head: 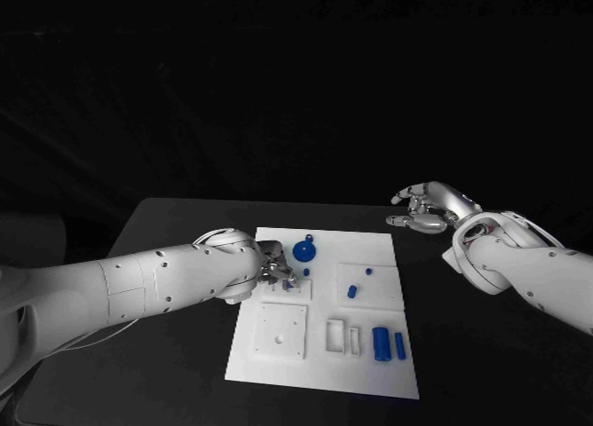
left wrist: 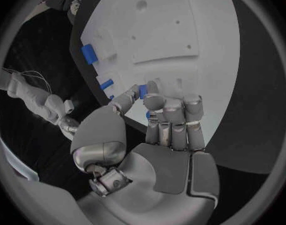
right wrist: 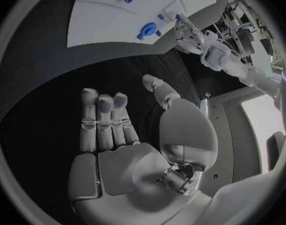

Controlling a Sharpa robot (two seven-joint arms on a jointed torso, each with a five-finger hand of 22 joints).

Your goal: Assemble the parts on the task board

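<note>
Silver fingers of the left robot hand [head: 273, 269] curl down over the far left part of the task board [head: 278, 355], and in the left wrist view a small blue part [left wrist: 143, 91] sits between the thumb and a fingertip, so I judge it pinched there, low over the board's recessed plate. The step in hand looks like seating this piece into its place beside the round blue part [head: 304, 251] that lies just past the fingers.

The right robot hand [head: 424, 208] hovers off the board's far right corner, over the black worktop [head: 502, 373]; its fingers are loosely apart and it holds nothing.

Further out on the board, a short blue peg [head: 351, 289] lies near the middle, and two longer blue pieces [head: 389, 344] stand side by side at the near right, next to white slots. A square white plate [head: 280, 331] sits at the near left.

The next move calls for a careful lowering: the pinched part must line up with its socket, which the fingers hide, before release. The remaining loose pieces suggest the assembly is at an early stage.
</note>
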